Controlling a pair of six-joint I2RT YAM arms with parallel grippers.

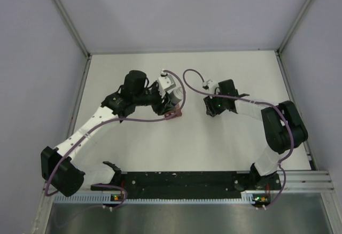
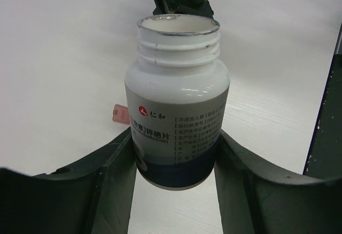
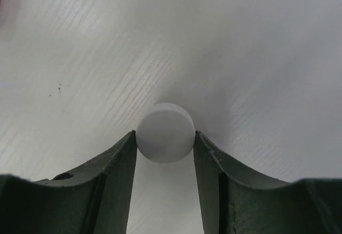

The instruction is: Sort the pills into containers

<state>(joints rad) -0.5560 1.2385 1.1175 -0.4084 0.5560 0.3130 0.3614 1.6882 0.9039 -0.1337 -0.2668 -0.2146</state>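
My left gripper is shut on an open white pill bottle with a dark blue band and printed label, held by its lower body with the mouth facing away. A corner of the red-brown containers strip shows behind the bottle on the table. It also shows in the top view, just under the left gripper. My right gripper is opening around a white round cap on the table; in the top view it is right of the left gripper. No loose pills show.
The white tabletop is bounded by grey walls with metal rails at the back and sides. A black base bar runs along the near edge. Purple cables loop over both arms.
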